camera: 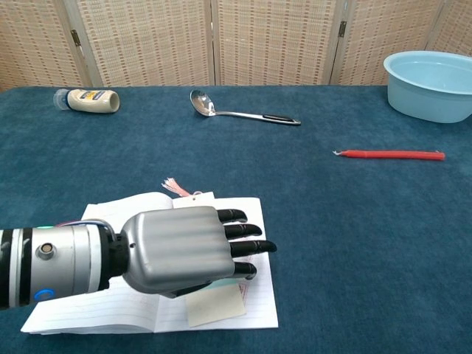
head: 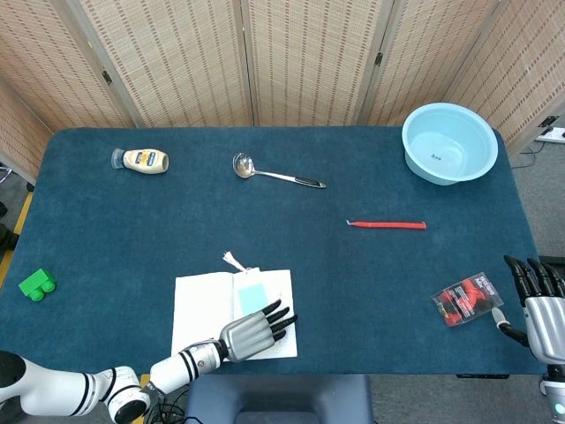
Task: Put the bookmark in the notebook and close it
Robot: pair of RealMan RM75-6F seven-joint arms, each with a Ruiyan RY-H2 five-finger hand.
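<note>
The open notebook (head: pixel 201 305) lies near the table's front edge, its lined pages showing (camera: pixel 88 310). A pale blue bookmark (head: pixel 252 291) rests on the right page beside the spine, and its tassel (head: pixel 233 260) sticks out past the top edge. In the chest view only the bookmark's two ends (camera: pixel 214 304) and the tassel (camera: pixel 175 186) show. My left hand (head: pixel 256 331) hovers flat over the right page (camera: pixel 188 251), fingers stretched out and apart, holding nothing, and hides most of the bookmark there. My right hand (head: pixel 537 296) stands at the table's right front corner, fingers level toward the back and empty.
A black and red packet (head: pixel 467 299) lies next to my right hand. A red stick (head: pixel 387 224), a ladle (head: pixel 274 174), a mayonnaise bottle (head: pixel 141 160) and a light blue bowl (head: pixel 449 142) sit farther back. A green block (head: pixel 36 284) is at the left edge.
</note>
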